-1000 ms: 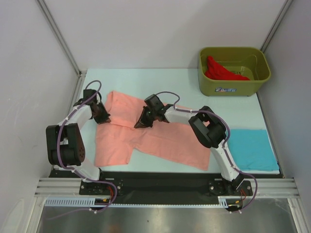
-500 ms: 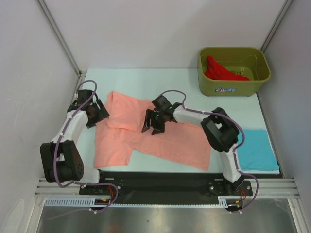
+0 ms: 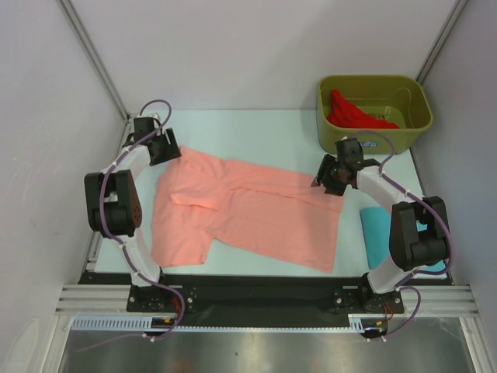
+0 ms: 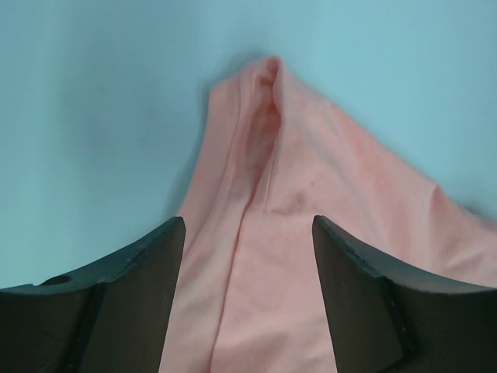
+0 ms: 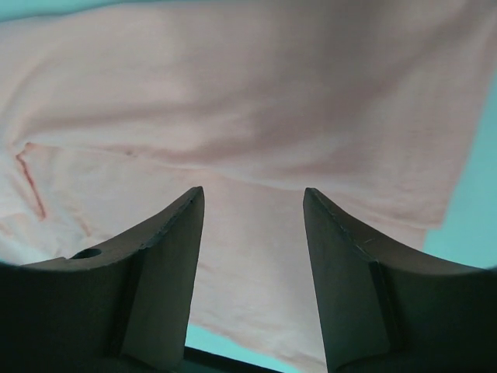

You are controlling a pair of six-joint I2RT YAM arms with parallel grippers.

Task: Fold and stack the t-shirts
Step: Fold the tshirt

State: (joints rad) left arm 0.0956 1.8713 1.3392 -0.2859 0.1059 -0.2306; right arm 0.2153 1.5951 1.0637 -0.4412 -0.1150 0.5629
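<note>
left hand, right hand open over salmon-pink t-shirt

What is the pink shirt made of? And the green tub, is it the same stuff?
The pink shirt looks like soft, matte knit cloth, maybe cotton: it lies limp, with creases and folded ridges. The green tub is different. It seems to be hard plastic, since its walls stand stiff and smooth with a slight sheen.
</note>
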